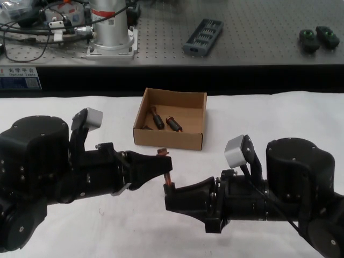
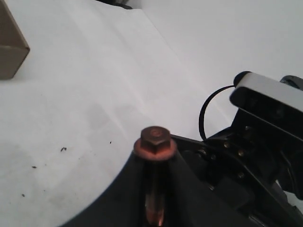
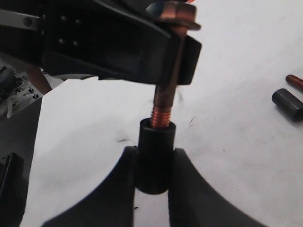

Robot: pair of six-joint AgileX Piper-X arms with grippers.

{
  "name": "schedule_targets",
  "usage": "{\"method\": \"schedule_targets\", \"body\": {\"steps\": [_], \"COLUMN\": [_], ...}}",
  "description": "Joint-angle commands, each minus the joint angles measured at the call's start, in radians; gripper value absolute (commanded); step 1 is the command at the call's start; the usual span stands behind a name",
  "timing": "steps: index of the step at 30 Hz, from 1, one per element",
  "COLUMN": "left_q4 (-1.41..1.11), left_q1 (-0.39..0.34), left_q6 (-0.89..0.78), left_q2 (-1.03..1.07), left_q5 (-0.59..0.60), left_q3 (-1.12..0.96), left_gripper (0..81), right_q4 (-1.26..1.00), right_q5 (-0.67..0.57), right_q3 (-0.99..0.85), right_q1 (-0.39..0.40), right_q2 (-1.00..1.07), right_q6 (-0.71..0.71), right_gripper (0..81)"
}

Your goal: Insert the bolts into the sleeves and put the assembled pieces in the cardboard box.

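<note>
Right gripper (image 3: 154,175): nearest item; fingers closed on the lower body of a black sleeve (image 3: 155,151), which stands upright over the middle of the white surface.
Left gripper (image 1: 164,164): fingers clamped on the shank of a copper bolt (image 3: 166,85) just below its flanged hex head, head uppermost.
Bolt and sleeve: bolt vertical, directly above the sleeve; its threaded end sits in the sleeve's top opening.
Cardboard box (image 1: 167,141): open-topped, at the middle of the surface's far edge, beyond both grippers.
Box contents: two assembled pieces (image 1: 157,118) (image 1: 173,124) lying side by side on its floor, and a third piece partly hidden in the near left corner.
Loose parts: one spare black sleeve (image 3: 287,104) and one spare copper bolt (image 3: 294,81), lying near each other on the surface.
Surface (image 1: 269,115): white cloth, lightly creased, with a few dark specks.
Room behind: perforated optical table (image 1: 258,51) along the far edge, carrying a metal column (image 1: 110,27), cables (image 1: 21,35), a dark slotted rack (image 1: 203,35) and two dark green fittings (image 1: 319,38).
</note>
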Motion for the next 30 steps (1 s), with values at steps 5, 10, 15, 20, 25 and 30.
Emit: {"method": "schedule_targets", "body": {"steps": [5, 10, 15, 20, 25, 30], "left_q4": [0.085, 0.085, 0.085, 0.085, 0.085, 0.085], "left_q1": [-0.013, -0.008, -0.003, -0.003, -0.003, -0.003], "left_q6": [0.009, 0.010, 0.010, 0.010, 0.008, 0.008], "left_q2": [0.006, 0.006, 0.006, 0.006, 0.006, 0.006], "left_q5": [0.166, 0.260, 0.400, 0.442, 0.444, 0.444], "left_q3": [0.016, 0.016, 0.016, 0.016, 0.016, 0.016], "left_gripper": [0.6, 0.6, 0.6, 0.6, 0.6, 0.6], "right_q4": [-0.120, -0.108, -0.111, -0.111, -0.111, -0.111], "right_q5": [-0.054, -0.068, -0.068, -0.068, -0.068, -0.068], "right_q3": [-0.027, -0.027, -0.027, -0.027, -0.027, -0.027], "right_q1": [-0.009, -0.009, -0.009, -0.009, -0.009, -0.009], "right_q2": [-0.046, -0.076, -0.114, -0.128, -0.128, -0.128], "right_q6": [-0.003, -0.003, -0.003, 0.013, 0.027, 0.027], "right_gripper": [5.1, 5.1, 5.1, 5.1, 5.1, 5.1]}}
